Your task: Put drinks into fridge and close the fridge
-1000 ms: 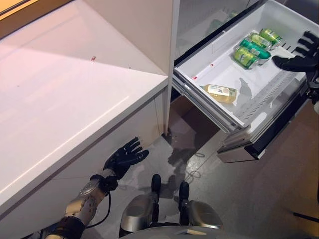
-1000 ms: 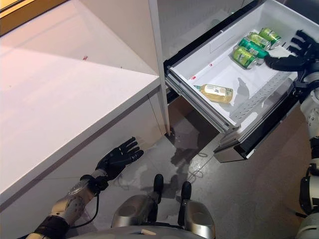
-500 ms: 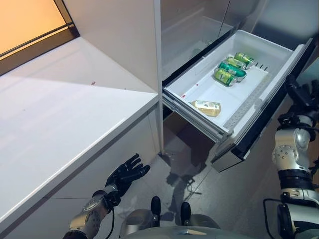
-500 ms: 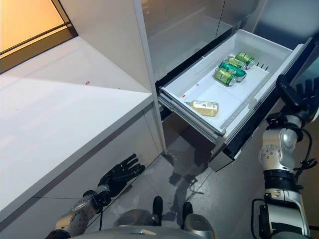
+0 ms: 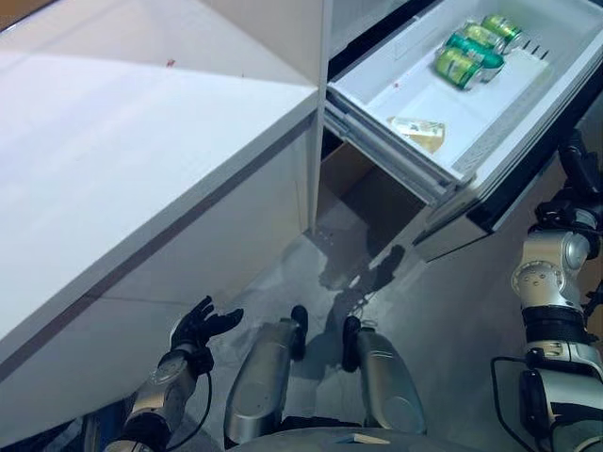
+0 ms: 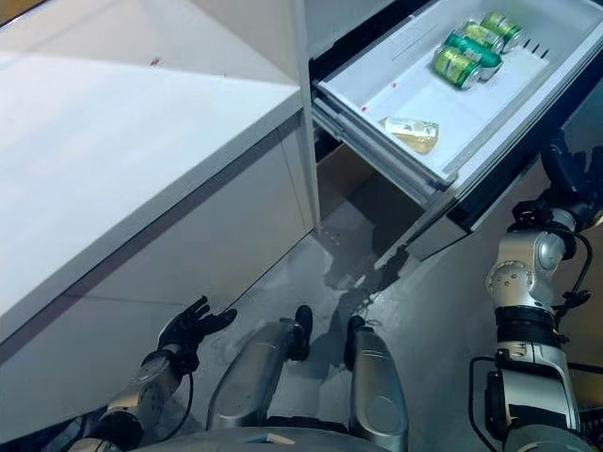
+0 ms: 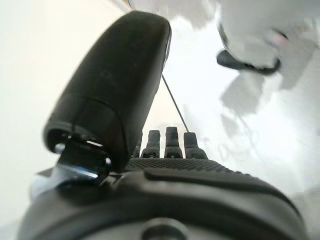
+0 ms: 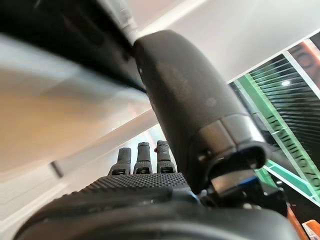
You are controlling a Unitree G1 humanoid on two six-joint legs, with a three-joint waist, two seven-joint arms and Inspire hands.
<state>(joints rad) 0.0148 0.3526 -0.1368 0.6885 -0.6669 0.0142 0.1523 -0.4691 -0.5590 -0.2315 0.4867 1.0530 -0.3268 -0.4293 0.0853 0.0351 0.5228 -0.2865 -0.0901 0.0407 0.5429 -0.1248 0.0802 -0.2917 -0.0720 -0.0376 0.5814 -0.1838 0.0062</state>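
Now, with cans (image 5: 469, 52) and bottle (image 5: 418, 132) in the open fridge drawer (image 5: 490, 122), we bring our empty, straight-fingered right hand (image 6: 565, 174) at a slant up to its front (left hand (image 5: 200, 325) open, idle) to push evenly.

Cans (image 5: 474, 49) at far end in open fridge drawer (image 5: 377, 102); bottle (image 5: 419, 133) nearer front; counter (image 5: 122, 160) left.

A long white counter (image 5: 141, 141) (bright with light) stands over a glossy grey floor (image 5: 452, 330)

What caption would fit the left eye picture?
Open fridge drawer holding green cans and a pale bottle, beside a white counter.
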